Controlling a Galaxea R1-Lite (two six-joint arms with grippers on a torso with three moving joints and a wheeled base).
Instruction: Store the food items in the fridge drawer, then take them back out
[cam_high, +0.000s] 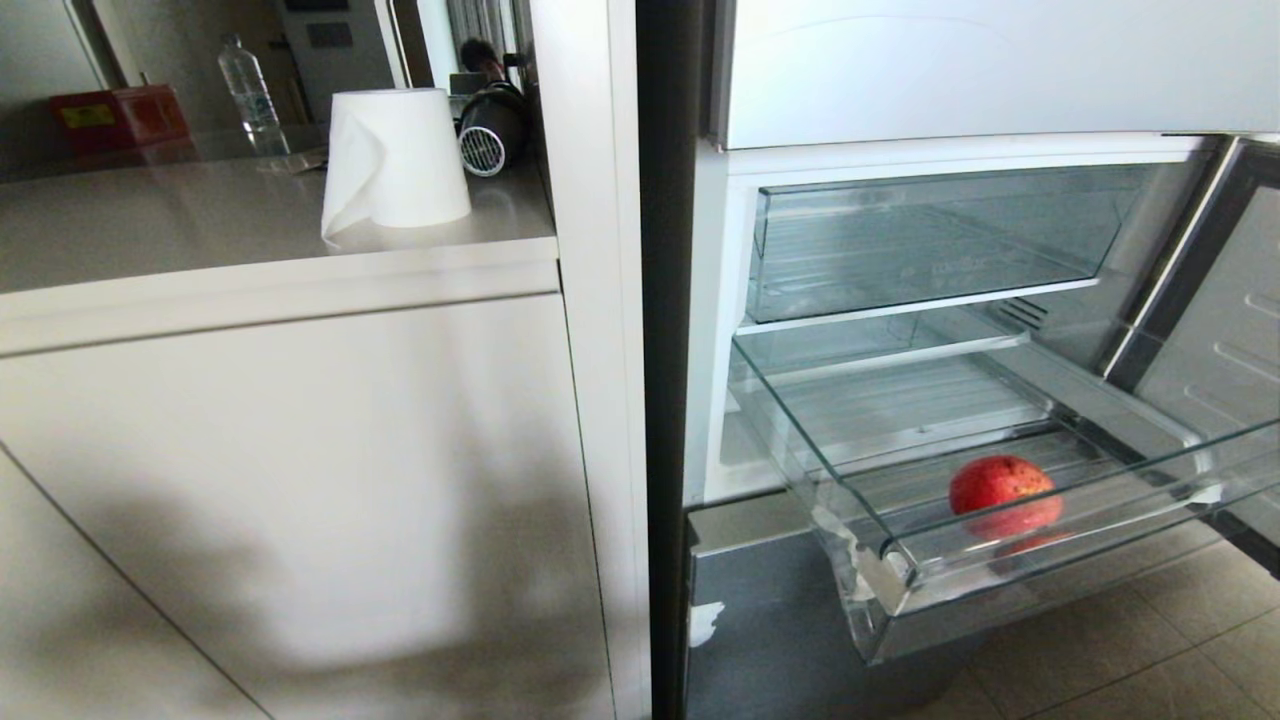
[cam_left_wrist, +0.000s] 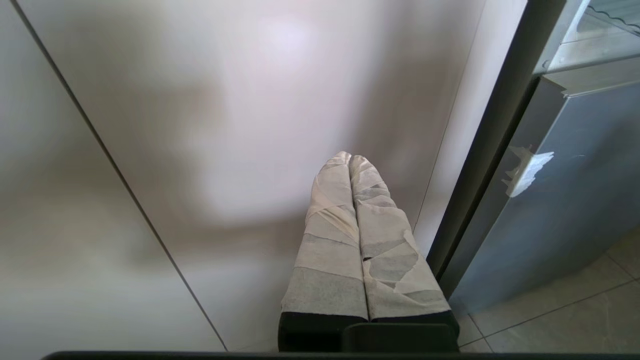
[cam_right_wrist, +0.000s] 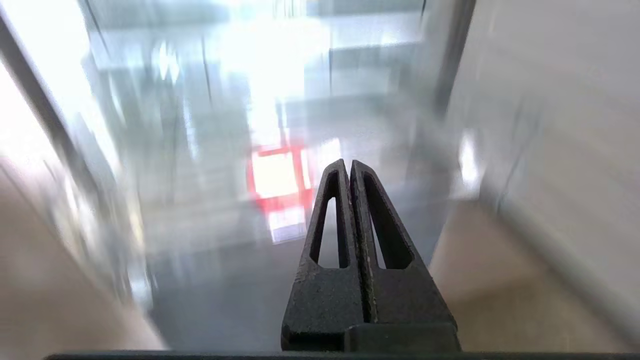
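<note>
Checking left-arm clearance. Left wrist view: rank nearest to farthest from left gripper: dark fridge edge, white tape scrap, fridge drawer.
1. dark fridge edge, just beside the left gripper
2. white tape scrap, on the grey panel past it
3. fridge drawer, above that panel

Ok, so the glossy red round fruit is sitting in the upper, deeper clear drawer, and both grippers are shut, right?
Not quite. The glossy red round fruit lies in the lower, wide, shallow clear plastic drawer, which is pulled out, as the head view shows. The deeper clear drawer above holds nothing visible. The left gripper and right gripper are indeed shut.
</note>
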